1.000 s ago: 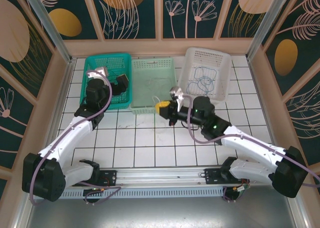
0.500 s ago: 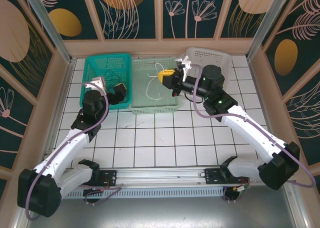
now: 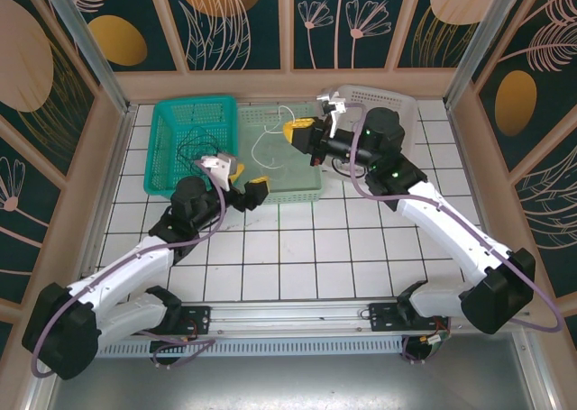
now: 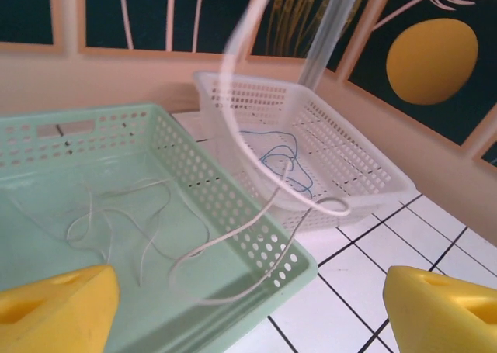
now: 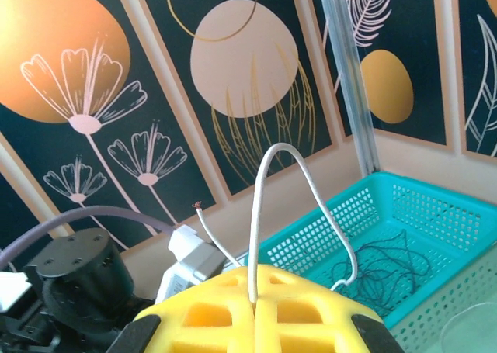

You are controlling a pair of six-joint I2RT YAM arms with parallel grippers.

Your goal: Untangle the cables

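Backing out of the teal basket (image 3: pixel 159 149), your left gripper (image 3: pixel 245 179) is hanging spread, carrying nothing; the black cable (image 3: pixel 194 147) is lying inside. Your right gripper (image 3: pixel 297 132) is pinching the white cable (image 5: pixel 281 146), lifting it over the green basket (image 3: pixel 297 195). Separation is progressing.

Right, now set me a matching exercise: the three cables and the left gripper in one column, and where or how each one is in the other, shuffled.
Column one:
1. black cable
2. blue cable
3. white cable
4. left gripper

Column two:
A. lying in the white basket
B. open, holding nothing
C. lying in the teal basket
D. pinched in the right gripper, trailing into the pale green basket

Pairs: 1-C, 2-A, 3-D, 4-B.
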